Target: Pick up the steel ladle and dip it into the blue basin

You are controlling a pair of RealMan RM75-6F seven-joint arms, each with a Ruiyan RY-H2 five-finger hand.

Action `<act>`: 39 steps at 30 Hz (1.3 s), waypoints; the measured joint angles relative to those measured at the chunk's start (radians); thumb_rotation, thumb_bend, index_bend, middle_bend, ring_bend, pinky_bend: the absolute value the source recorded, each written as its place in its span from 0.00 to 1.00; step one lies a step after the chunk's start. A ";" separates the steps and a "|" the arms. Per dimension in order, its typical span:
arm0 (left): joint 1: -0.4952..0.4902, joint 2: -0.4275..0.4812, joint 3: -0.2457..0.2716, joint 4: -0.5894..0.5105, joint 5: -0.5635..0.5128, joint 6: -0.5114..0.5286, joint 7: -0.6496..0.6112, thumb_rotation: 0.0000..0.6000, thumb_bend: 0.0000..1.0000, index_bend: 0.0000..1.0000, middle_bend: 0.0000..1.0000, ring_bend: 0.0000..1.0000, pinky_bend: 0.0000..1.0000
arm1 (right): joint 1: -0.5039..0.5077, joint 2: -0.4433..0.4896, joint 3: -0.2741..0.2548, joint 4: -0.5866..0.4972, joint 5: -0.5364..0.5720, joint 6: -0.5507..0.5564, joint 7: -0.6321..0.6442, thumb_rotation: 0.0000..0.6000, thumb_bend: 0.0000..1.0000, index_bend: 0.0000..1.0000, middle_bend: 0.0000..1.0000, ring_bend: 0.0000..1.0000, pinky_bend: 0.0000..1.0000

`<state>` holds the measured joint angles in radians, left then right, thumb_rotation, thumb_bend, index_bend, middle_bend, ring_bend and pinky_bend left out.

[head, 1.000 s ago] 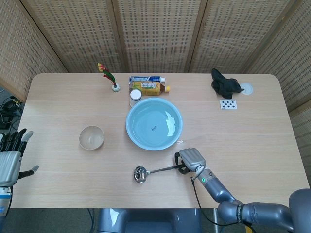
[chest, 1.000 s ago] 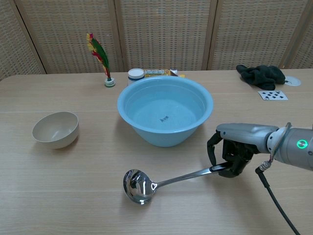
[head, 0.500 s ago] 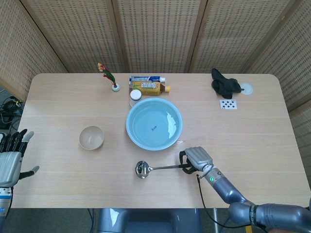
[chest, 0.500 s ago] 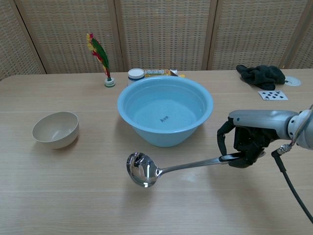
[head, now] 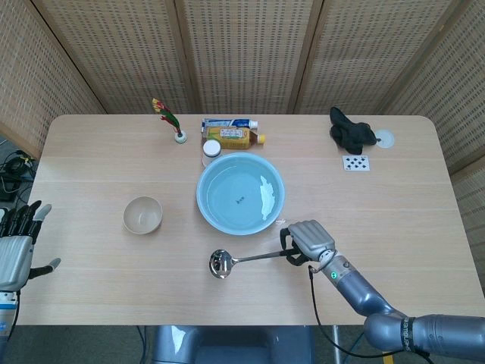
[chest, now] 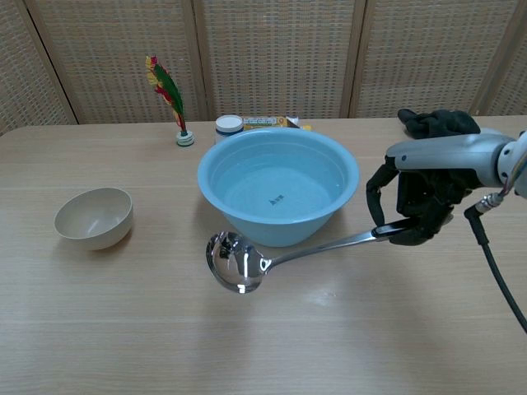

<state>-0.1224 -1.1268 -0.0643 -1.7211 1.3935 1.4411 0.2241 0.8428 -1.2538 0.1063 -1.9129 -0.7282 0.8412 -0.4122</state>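
My right hand (chest: 416, 206) grips the steel ladle (chest: 272, 259) by its handle end, cup hanging just before the blue basin (chest: 278, 193). I should raise the cup above the rim, then lower it inside. My left hand (head: 15, 246) rests spread, far aside.

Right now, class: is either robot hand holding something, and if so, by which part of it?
The right robot hand grips the steel ladle by the end of its handle, with the ladle's cup lifted off the table. The left robot hand holds nothing.
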 measured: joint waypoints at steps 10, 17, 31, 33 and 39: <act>-0.001 0.004 -0.011 -0.001 -0.020 0.000 -0.007 1.00 0.00 0.00 0.00 0.00 0.00 | 0.103 0.065 0.060 -0.073 0.137 0.044 -0.064 1.00 0.77 0.78 1.00 1.00 1.00; -0.006 0.006 -0.020 0.001 -0.048 -0.015 -0.007 1.00 0.00 0.00 0.00 0.00 0.00 | 0.222 0.052 0.102 -0.025 0.307 0.082 -0.145 1.00 0.77 0.79 1.00 1.00 1.00; -0.018 0.016 -0.036 0.022 -0.102 -0.053 -0.038 1.00 0.00 0.00 0.00 0.00 0.00 | 0.440 -0.188 0.108 0.356 0.611 0.165 -0.388 1.00 0.78 0.79 1.00 1.00 1.00; -0.019 0.016 -0.036 0.025 -0.107 -0.059 -0.041 1.00 0.00 0.00 0.00 0.00 0.00 | 0.452 -0.220 0.099 0.393 0.615 0.171 -0.417 1.00 0.78 0.79 1.00 1.00 1.00; -0.027 0.015 -0.037 0.033 -0.119 -0.079 -0.046 1.00 0.00 0.00 0.00 0.00 0.00 | 0.470 -0.300 0.060 0.504 0.568 0.200 -0.488 1.00 0.78 0.79 1.00 1.00 1.00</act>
<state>-0.1498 -1.1116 -0.1012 -1.6877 1.2745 1.3625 0.1783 1.3131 -1.5535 0.1659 -1.4093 -0.1603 1.0410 -0.9003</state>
